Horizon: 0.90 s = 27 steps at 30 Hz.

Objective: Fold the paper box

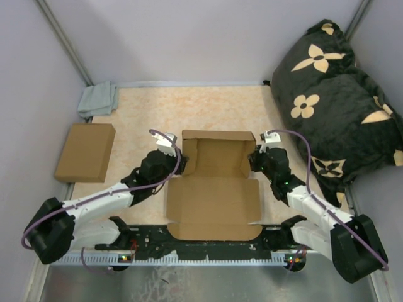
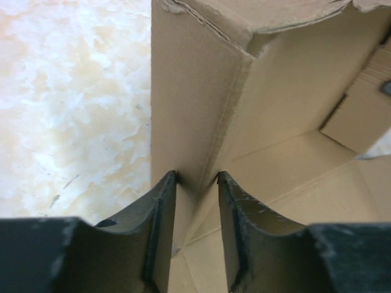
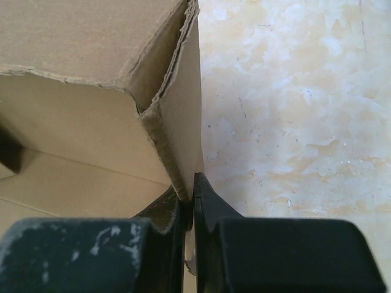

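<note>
The paper box (image 1: 214, 200) lies at the table's middle. Its far half has raised walls and its near flap lies flat. My left gripper (image 1: 181, 158) is at the box's left wall. In the left wrist view the gripper (image 2: 197, 177) straddles that doubled wall (image 2: 189, 110), with its fingers still a little open. My right gripper (image 1: 253, 158) is at the right wall. In the right wrist view the gripper (image 3: 194, 183) is pinched shut on that wall's edge (image 3: 180, 122).
A plain compact brown box (image 1: 85, 152) lies at the left. A grey cloth (image 1: 99, 99) sits at the back left corner. A black flowered cushion (image 1: 334, 94) fills the right side, close behind my right arm. Grey walls enclose the table.
</note>
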Each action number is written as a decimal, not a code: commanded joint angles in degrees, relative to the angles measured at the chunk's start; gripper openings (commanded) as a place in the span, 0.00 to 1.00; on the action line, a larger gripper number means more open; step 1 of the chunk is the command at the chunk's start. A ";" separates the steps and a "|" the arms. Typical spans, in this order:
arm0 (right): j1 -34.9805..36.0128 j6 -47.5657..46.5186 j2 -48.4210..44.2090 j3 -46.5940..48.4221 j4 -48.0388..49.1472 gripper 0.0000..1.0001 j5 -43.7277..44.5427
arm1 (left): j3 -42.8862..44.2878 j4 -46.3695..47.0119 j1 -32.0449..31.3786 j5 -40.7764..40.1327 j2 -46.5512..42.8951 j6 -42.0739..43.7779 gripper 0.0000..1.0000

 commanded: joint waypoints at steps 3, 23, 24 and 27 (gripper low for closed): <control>0.65 0.60 -3.84 -1.20 3.11 0.04 -1.70 | 3.49 0.87 -2.51 -9.95 4.82 2.41 0.33; 5.41 2.14 -0.54 3.12 -1.49 0.04 4.36 | 28.87 -47.41 -14.13 -53.56 26.46 -29.00 0.00; 5.41 2.11 -0.63 3.31 -2.03 0.04 4.85 | 29.51 -50.84 -14.30 -54.34 27.53 -32.21 0.00; 5.41 2.23 -0.86 3.97 -4.00 0.04 6.47 | 29.87 -59.37 -14.33 -56.00 28.47 -42.59 0.00</control>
